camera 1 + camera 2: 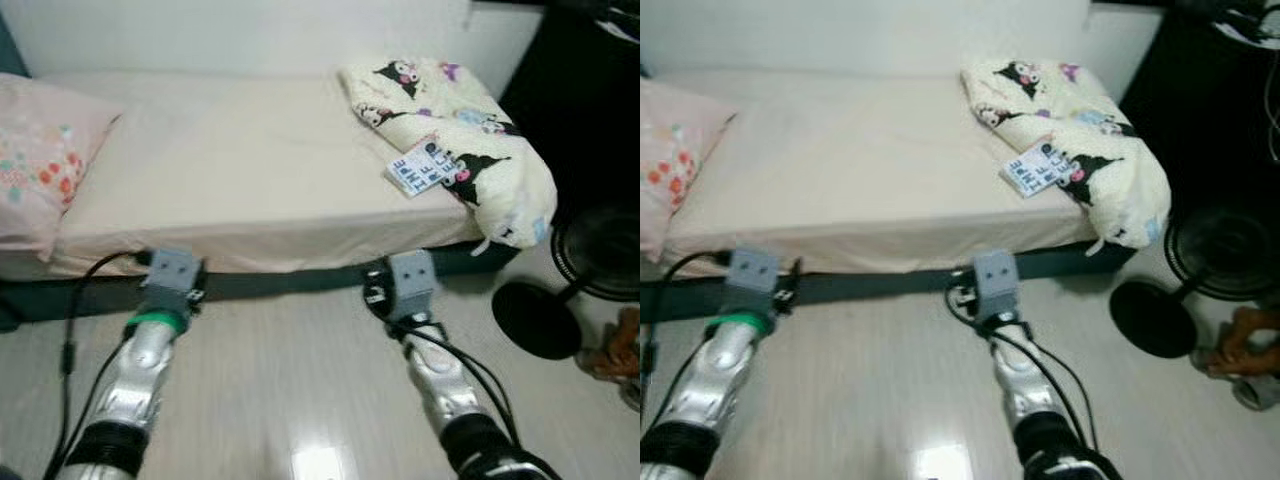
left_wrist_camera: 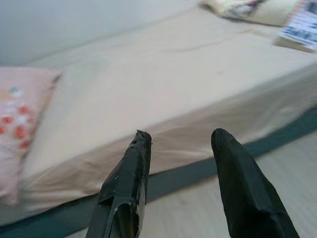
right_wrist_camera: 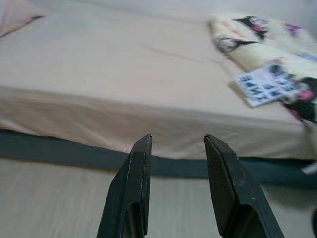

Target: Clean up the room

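Two grippers, left gripper and right gripper, parted, empty; smooth beige bed; rumpled quilt; flat booklet.

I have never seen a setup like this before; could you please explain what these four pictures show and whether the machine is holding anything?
This is a humanoid robot with two silver arms, standing before a low bed with a beige sheet. Two pictures come from the stereo camera on its head, looking forward and down. The other two come from wrist cameras looking along each gripper's black fingers. On the bed lie a pink floral pillow, a folded cream blanket with cartoon prints and a small white booklet with blue lettering resting on it. A black standing fan is on the floor. The left gripper and right gripper have their jaws open, holding nothing.
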